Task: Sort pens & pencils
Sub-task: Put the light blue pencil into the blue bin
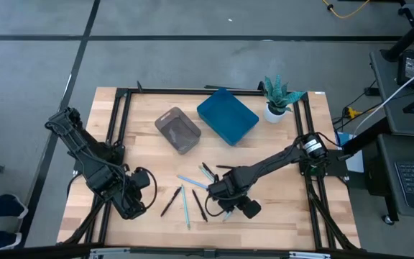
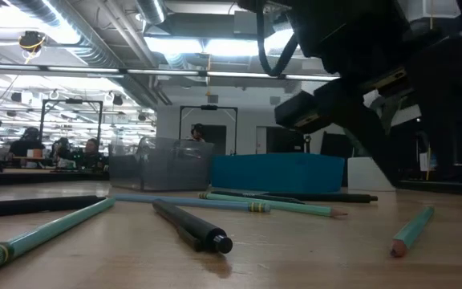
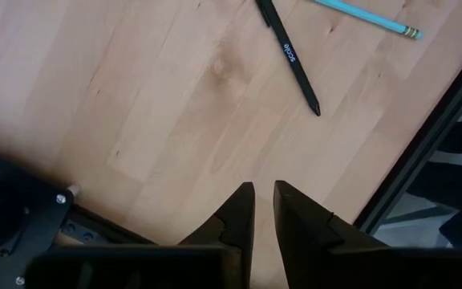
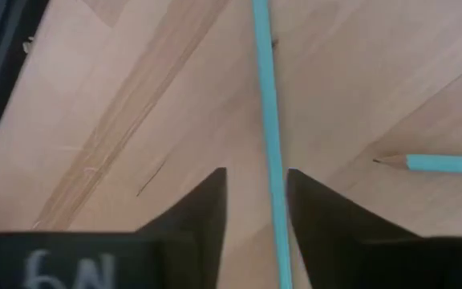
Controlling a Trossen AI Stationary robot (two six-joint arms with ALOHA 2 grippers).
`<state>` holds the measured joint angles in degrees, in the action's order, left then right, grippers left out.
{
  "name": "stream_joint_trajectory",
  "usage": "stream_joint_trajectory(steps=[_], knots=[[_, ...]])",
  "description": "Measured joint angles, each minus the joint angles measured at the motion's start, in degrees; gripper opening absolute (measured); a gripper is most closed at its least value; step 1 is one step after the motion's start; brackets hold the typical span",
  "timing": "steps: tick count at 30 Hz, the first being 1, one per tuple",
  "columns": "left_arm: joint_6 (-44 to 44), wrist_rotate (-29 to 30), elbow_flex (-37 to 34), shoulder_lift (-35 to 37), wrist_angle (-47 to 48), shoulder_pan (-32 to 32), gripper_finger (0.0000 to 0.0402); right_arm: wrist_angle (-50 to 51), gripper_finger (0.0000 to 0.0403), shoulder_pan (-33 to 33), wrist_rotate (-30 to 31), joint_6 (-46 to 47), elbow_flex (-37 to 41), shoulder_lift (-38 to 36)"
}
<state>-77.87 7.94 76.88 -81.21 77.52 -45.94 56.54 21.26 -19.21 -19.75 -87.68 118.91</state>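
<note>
Black pens and light blue pencils lie flat and scattered on the wooden table [image 1: 264, 216], among them a black pen [image 1: 169, 202] and a light blue pencil [image 1: 186, 206]. My right gripper [image 4: 257, 181] is low over the table near the middle, pointing down and open. One light blue pencil [image 4: 268, 120] runs through its gap and rests on the wood. A second pencil [image 4: 447, 164] lies beside it. My left gripper [image 3: 263, 193] hangs over bare wood at the near left, its fingers a narrow slit apart with nothing between them. A black pen [image 3: 293, 60] lies beyond it. My right gripper stands astride the light blue pencil's shaft [image 4: 277, 217] from above, its fingers across the pencil. The pencil lies flat on the table, close along the inner side of one finger [image 4: 307, 213]. Whether that finger touches it, I cannot tell.
A clear grey bin [image 1: 178, 130] and a blue bin [image 1: 226, 115] stand at the far middle of the table, and a potted plant [image 1: 277, 98] stands at the far right. A black frame [image 1: 118, 115] borders the table. People sit in the room behind.
</note>
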Motion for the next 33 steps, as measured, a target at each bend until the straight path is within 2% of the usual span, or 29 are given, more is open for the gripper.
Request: stream_joint_trajectory(steps=[5,16,33], knots=[[-0.1,0.0,0.0,0.0,0.0,0.0,0.0043,-1.6,0.0171,0.8,0.5,-1.8,0.0,0.0],[-1.6,-1.7,0.0,0.0,0.0,0.0,0.0043,-2.4,0.0146,1.1,1.7,-6.1,0.0,0.4],[-1.6,-2.4,0.0,0.0,0.0,0.0,0.0043,-2.5,0.0144,1.1,1.5,-6.0,-0.1,4.3]])
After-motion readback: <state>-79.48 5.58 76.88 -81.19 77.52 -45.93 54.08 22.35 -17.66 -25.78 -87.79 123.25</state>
